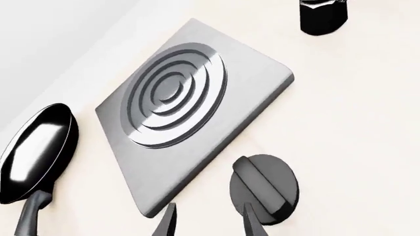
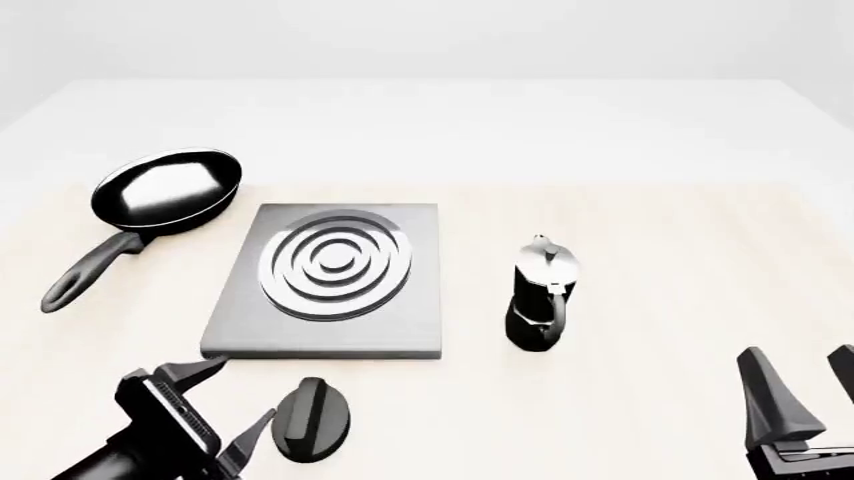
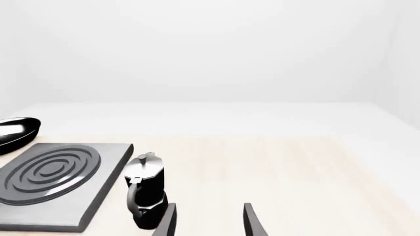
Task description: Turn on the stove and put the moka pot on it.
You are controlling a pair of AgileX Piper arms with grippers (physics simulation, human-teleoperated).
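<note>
frying pan (image 2: 167, 190) left of stove (image 2: 330, 283), apart.

Bright, even white light washes the whole scene, nearly bleaching the far table (image 2: 441, 120) into the backdrop, shadows are almost missing, sharp glare streaks the stove (image 2: 334, 275) rings and fills the frying pan (image 2: 167, 190), and every view is crisp with no blur or edge warping.
</note>
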